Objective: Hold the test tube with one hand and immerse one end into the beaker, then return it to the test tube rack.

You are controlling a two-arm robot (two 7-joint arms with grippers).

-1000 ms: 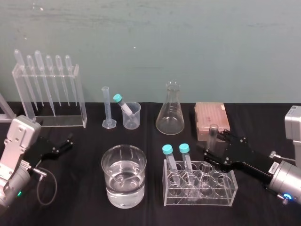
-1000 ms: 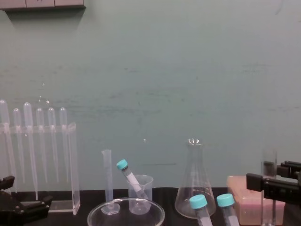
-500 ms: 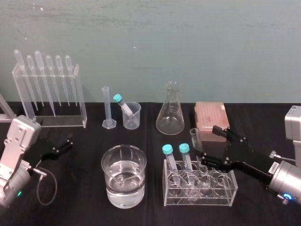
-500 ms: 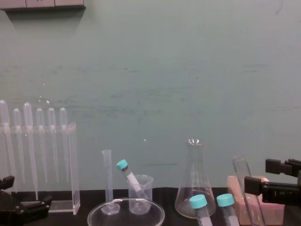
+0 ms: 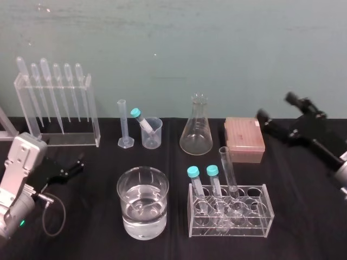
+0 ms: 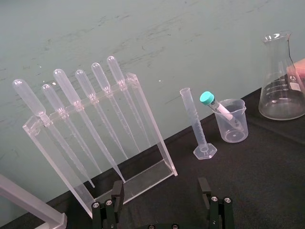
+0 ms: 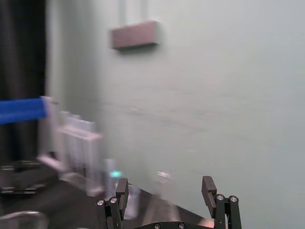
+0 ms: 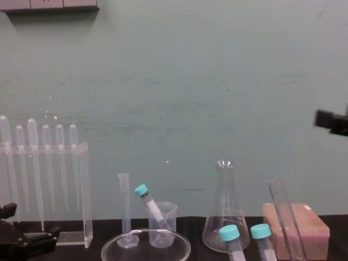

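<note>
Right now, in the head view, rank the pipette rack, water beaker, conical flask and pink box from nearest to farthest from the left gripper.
From the left gripper, low on the left:
1. Pipette rack, just behind it.
2. Water beaker, front centre.
3. Conical flask, back centre.
4. Pink box, right of the flask.

I see the clear, uncapped test tube (image 5: 227, 172) standing in the test tube rack (image 5: 249, 225), top tilted left, right of the water-filled beaker (image 5: 142, 187).
</note>
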